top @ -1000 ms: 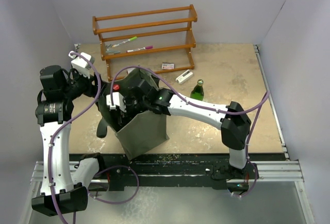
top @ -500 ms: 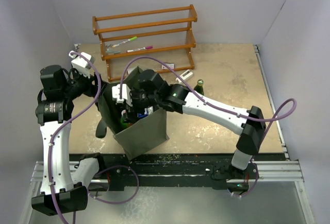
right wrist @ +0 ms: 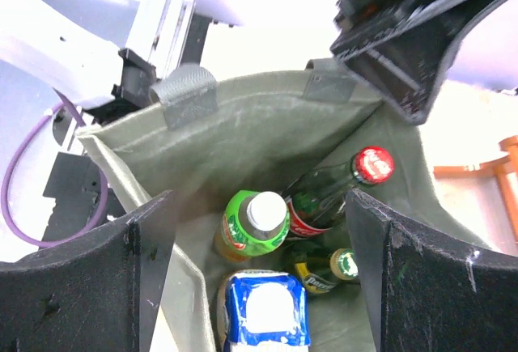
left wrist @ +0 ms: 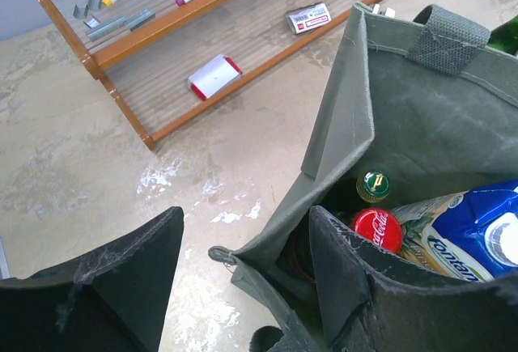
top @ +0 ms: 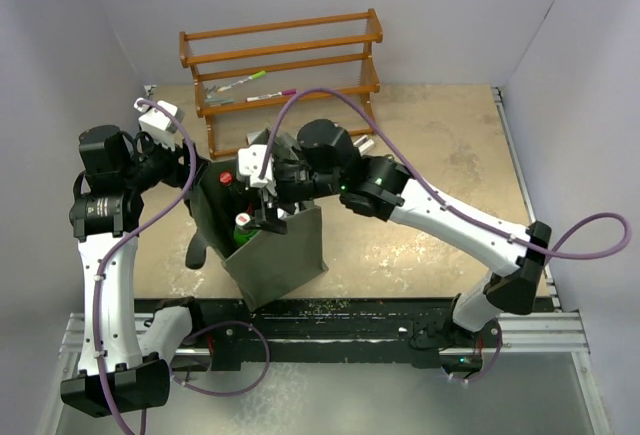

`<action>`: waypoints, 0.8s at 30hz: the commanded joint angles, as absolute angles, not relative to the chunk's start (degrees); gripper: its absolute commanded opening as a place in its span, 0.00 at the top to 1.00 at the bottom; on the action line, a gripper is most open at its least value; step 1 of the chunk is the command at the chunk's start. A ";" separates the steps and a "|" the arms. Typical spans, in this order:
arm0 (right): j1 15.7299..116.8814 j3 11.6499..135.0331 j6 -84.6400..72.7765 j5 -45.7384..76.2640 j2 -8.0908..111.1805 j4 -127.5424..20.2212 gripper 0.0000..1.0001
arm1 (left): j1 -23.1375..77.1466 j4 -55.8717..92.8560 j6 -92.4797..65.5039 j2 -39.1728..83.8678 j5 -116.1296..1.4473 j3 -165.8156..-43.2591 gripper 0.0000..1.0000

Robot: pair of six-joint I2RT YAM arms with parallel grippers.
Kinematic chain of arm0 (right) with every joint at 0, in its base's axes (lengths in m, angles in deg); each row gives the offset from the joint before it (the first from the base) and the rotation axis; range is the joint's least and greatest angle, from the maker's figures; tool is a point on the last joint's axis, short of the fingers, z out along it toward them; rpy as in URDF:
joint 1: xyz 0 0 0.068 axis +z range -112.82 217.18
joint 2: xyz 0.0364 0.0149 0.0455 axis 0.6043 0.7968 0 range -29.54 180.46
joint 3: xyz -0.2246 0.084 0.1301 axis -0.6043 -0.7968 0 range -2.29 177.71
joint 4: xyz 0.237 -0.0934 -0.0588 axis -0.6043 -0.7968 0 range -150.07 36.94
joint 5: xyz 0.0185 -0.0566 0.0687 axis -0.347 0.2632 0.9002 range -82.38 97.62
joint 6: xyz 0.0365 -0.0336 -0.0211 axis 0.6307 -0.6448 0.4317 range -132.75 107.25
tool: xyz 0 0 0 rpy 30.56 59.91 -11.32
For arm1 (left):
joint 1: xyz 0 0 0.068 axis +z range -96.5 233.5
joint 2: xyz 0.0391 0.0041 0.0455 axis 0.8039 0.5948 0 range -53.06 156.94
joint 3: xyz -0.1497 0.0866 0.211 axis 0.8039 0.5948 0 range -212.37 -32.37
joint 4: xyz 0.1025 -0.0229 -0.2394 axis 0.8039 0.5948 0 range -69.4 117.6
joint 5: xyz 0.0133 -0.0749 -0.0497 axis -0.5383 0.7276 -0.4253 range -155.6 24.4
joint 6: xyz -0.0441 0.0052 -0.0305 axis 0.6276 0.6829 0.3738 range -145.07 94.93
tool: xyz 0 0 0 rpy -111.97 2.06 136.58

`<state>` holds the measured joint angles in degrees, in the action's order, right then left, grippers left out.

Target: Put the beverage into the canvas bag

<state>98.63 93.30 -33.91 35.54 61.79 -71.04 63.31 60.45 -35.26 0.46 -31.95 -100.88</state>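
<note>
Beverage [right wrist: 241,237] in canvas bag [right wrist: 243,129]; upright (cap [right wrist: 265,210] skyward).

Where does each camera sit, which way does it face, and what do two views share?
Top external: above and behind the bases, looking down; both arms show.
Left wrist: beside the canvas bag, facing its mouth and the wooden rack; left gripper shows.
Right wrist: above the bag, looking down into it; right gripper shows.
Shared: both wrist views show the red-capped bottle.

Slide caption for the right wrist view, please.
Open right pincer over the canvas bag; inside, a red-capped bottle, a white-capped bottle and a blue carton.
</note>
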 commanded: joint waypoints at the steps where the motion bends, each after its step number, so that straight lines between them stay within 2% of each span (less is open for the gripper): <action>1: 98.61 97.92 -32.96 33.21 57.06 -72.66 0.15 | 63.94 57.05 -36.25 0.25 -31.71 -100.34 0.33; 10: 92.08 97.08 -32.80 34.00 51.45 -73.21 0.15 | 63.92 56.87 -37.12 -0.36 -30.81 -99.57 0.31; 18: 73.32 90.08 -23.60 40.82 43.10 -65.08 0.13 | 63.90 57.93 -37.64 0.10 -29.06 -102.01 0.29; 24: 59.54 84.24 -20.18 41.46 36.10 -61.05 0.12 | 63.90 57.90 -36.98 0.47 -27.09 -101.94 0.28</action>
<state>65.41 86.48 -24.32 38.95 41.12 -67.06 63.53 59.27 -36.64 0.46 -29.90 -99.96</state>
